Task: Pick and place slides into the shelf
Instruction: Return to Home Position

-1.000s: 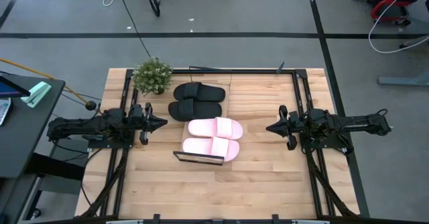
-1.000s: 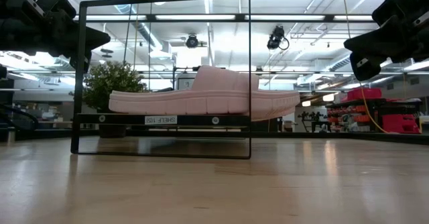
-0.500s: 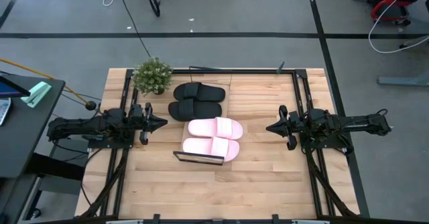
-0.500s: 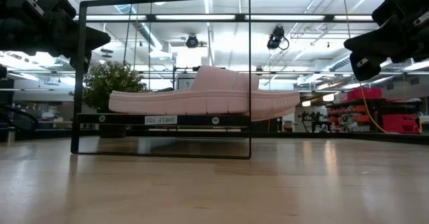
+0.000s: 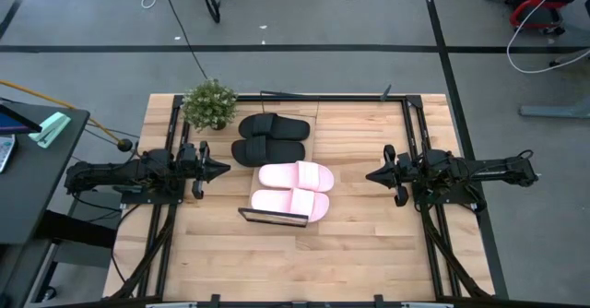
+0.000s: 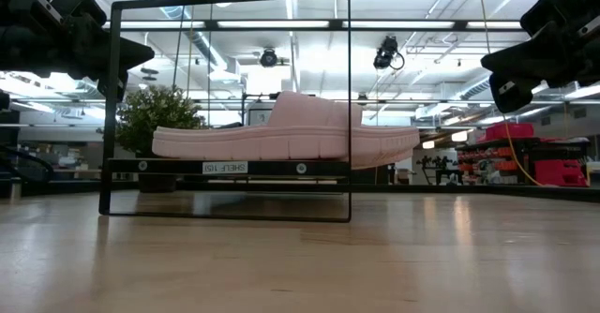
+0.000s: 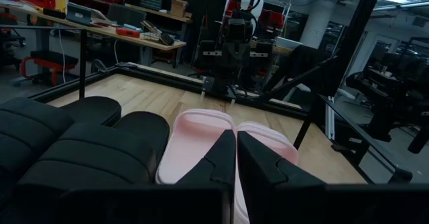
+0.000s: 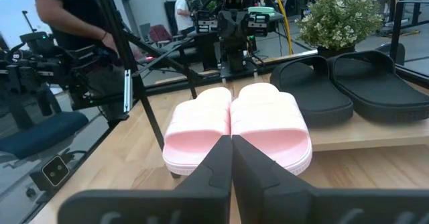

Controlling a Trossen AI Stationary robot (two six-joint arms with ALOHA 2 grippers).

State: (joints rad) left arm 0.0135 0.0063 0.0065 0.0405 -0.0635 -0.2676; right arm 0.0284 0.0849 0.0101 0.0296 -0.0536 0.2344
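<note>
Black slides [image 5: 272,139] lay at 12 o'clock on the shelf [image 5: 274,218], pink slides [image 5: 293,190] toward 6. The left gripper [image 5: 214,169] at 9 o'clock and right gripper [image 5: 376,174] at 3 were clenched on nothing; homing looked done, with both arms already still

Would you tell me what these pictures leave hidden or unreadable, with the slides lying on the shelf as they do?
- Low view: the black slides are hidden behind the near pink slide.
- High view: the slides cover most of the shelf's plank.
- Low view: the picture's edges cut off the left gripper and right gripper.
</note>
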